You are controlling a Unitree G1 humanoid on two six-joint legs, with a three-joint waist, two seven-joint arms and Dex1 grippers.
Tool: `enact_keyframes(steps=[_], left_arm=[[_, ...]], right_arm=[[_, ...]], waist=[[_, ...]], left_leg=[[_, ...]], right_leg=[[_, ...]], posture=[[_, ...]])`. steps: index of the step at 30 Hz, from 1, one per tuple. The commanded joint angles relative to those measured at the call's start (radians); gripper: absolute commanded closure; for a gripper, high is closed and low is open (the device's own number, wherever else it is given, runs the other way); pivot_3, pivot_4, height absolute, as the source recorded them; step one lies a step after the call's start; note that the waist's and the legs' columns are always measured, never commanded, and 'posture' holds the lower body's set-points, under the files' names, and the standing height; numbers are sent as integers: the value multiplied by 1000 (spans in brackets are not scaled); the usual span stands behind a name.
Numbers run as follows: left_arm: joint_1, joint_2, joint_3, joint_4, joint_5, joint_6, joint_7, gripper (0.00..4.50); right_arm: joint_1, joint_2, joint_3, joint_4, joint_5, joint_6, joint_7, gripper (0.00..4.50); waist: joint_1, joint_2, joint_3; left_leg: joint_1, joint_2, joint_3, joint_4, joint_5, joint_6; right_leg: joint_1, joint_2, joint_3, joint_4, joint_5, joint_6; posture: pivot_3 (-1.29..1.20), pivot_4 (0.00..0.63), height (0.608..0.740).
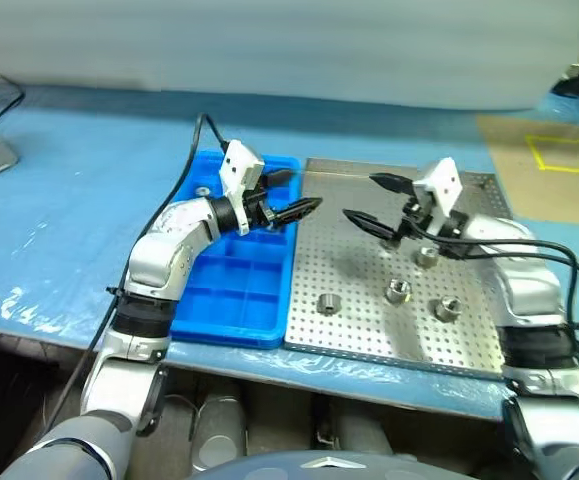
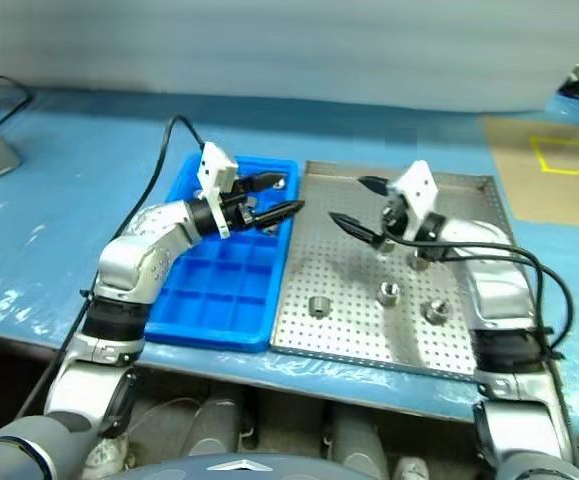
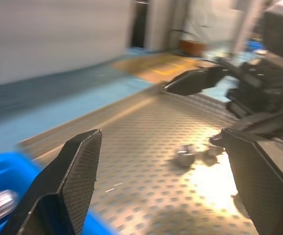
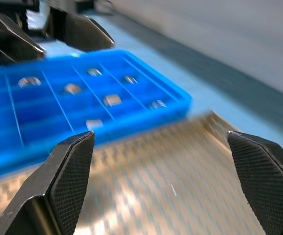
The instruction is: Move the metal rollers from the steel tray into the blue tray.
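While both hands hang spread and empty, the rollers wait split between the two trays.

Over the seam between the trays, the left hand (image 1: 291, 196) points across toward the steel tray (image 1: 369, 330), fingers apart and holding nothing, likely because it is free to fetch another piece. Facing it, the right hand (image 1: 369, 203) hovers over the perforated floor, fingers wide and empty, well placed to reach down. Five metal rollers (image 1: 398, 291) sit loose on the steel tray near that hand. Others already lie in compartments of the blue tray (image 1: 231, 330), just beside it on the blue surface (image 1: 69, 220).
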Motion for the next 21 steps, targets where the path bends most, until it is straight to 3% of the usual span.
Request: enact_keyframes(steps=[1,6,14,19,21], left_arm=[[-53,72,-125,70,58,-66,-193,409],[-94,133,-307,131,140,-60,-379,409],[-115,130,-441,141,236,-96,-489,409],[-131,147,-571,193,397,-182,-513,409],[-147,136,-616,231,444,-229,-531,1011]], right_arm=[[58,-39,-85,-135,43,47,-47,0],[143,-61,-139,-212,41,74,-114,0],[230,-64,-163,-258,59,73,-149,0],[212,-43,-170,-249,62,50,-195,0],[199,-30,-169,-249,86,58,-204,0]], waist=[[-33,1,-1],[-81,3,-2],[-84,3,-2],[-86,3,-2],[-89,4,-3]], left_leg=[[1,1,0,-2,0,0],[1,0,0,-6,0,0],[1,0,1,-3,-2,3],[4,0,1,-3,-2,3],[7,0,1,-4,-2,3]], right_leg=[[0,1,0,-2,0,0],[0,3,1,-8,0,0],[5,2,1,-10,0,0],[7,2,1,-11,0,0],[11,2,1,-12,-1,1]], posture=[[-359,150,740],[-407,150,740],[-451,150,740],[-451,150,740],[-428,150,740]])
